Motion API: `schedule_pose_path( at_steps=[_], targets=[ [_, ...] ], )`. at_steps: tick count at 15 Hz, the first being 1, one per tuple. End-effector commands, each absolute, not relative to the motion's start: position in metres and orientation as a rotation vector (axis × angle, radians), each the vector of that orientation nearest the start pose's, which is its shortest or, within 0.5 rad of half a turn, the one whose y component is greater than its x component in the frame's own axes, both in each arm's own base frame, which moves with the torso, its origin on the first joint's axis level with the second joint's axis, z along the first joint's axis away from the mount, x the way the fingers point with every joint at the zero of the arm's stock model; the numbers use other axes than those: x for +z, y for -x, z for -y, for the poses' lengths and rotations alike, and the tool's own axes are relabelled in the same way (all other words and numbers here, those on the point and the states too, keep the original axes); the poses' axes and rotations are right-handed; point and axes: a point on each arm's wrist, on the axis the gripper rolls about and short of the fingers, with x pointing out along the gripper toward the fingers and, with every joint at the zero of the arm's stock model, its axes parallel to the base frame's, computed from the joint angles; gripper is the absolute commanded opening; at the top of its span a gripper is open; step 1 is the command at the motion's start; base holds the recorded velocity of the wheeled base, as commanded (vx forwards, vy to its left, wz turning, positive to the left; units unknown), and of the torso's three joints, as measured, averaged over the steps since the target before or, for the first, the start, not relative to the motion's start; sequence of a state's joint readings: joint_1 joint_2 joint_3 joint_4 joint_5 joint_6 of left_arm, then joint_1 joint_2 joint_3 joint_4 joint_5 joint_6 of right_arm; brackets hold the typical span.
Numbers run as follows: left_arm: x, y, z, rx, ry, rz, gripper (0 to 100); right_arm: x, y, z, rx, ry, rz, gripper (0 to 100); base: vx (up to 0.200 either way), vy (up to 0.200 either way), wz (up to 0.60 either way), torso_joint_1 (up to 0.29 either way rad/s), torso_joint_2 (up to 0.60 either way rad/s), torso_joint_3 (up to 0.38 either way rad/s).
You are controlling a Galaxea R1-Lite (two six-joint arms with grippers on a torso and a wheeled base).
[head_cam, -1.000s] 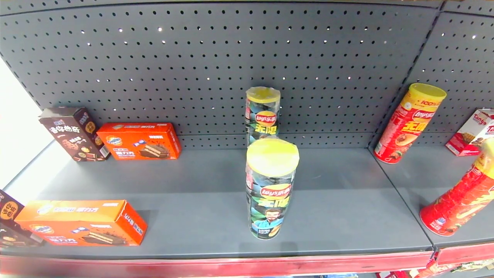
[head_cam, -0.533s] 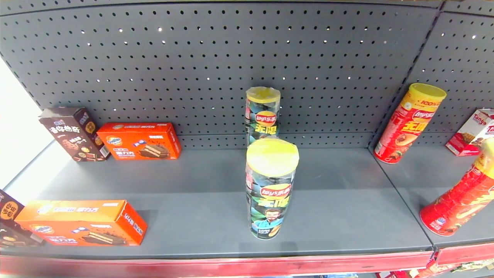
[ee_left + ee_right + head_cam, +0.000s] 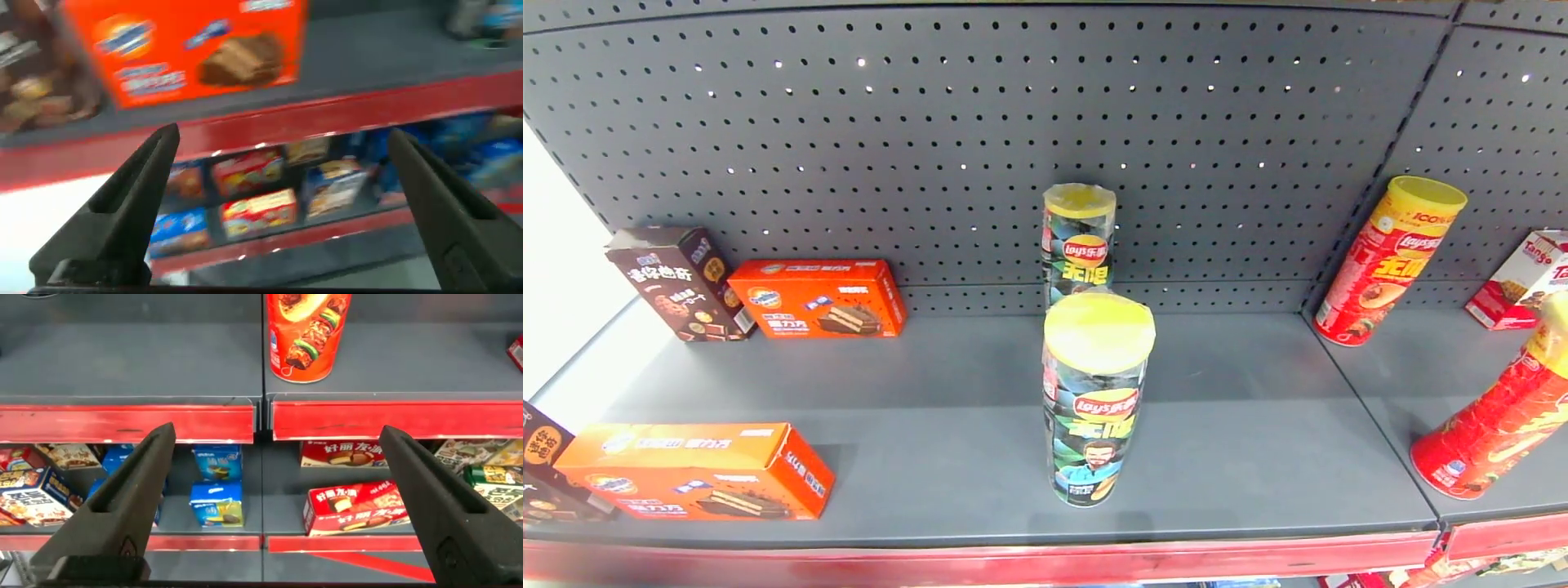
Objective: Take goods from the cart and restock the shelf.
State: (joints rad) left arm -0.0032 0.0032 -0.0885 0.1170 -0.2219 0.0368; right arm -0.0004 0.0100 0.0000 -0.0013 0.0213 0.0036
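Deck: the shelf [image 3: 1241,441] is flat, matte grey metal, straight before the robot, with a scuffed red rail [image 3: 1013,563] along its front edge
Middle: two upright tubes with yellow lids; the front can [image 3: 1094,400] hides the foot of the back can [image 3: 1079,245], which stands by the wall
Right bay: glossy tubes; far red can [image 3: 1391,260] at the back, near red can [image 3: 1494,425] cut off by the picture edge
Left: cardboard; front orange box [image 3: 698,472], with a brown box [image 3: 541,449] beside it half cut off; back orange box [image 3: 818,297] and tall brown box [image 3: 678,282] by the wall
Wall: grey back panel [image 3: 980,122] punched with holes
Left arm: left gripper [image 3: 282,135], black wedge fingers spread apart, nothing between them, facing the blurred front orange box [image 3: 184,49]
Right arm: right gripper [image 3: 278,431], fingers wide apart, empty, facing the rail under the near red can [image 3: 306,335], whose top is cut off
Below: small packets [image 3: 216,494], hard to tell apart
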Motion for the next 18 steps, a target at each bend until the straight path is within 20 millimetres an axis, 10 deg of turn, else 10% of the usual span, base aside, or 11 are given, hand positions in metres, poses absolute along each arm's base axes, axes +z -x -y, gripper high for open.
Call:
schedule_pose_path(
  at_steps=[1, 7, 18],
  targets=[
    [0.0843, 0.0291, 0.0057, -0.266, -0.035, -0.022, 100, 0.0759, 0.0219, -0.0005, 0.021, -0.005, -0.011, 100, 0.0, 0.0, 0.0, 0.0, 0.0, 0.0],
    [0.0812, 0.0254, -0.0042, 0.183, -0.053, 0.001, 100, 0.0759, 0.0219, -0.0005, 0.021, -0.005, -0.011, 100, 0.0, 0.0, 0.0, 0.0, 0.0, 0.0],
    [0.0752, 0.0228, 0.0012, -0.058, -0.061, -0.001, 100, 0.0759, 0.0219, -0.0005, 0.023, -0.003, -0.011, 100, 0.0, 0.0, 0.0, 0.0, 0.0, 0.0]
  ],
)
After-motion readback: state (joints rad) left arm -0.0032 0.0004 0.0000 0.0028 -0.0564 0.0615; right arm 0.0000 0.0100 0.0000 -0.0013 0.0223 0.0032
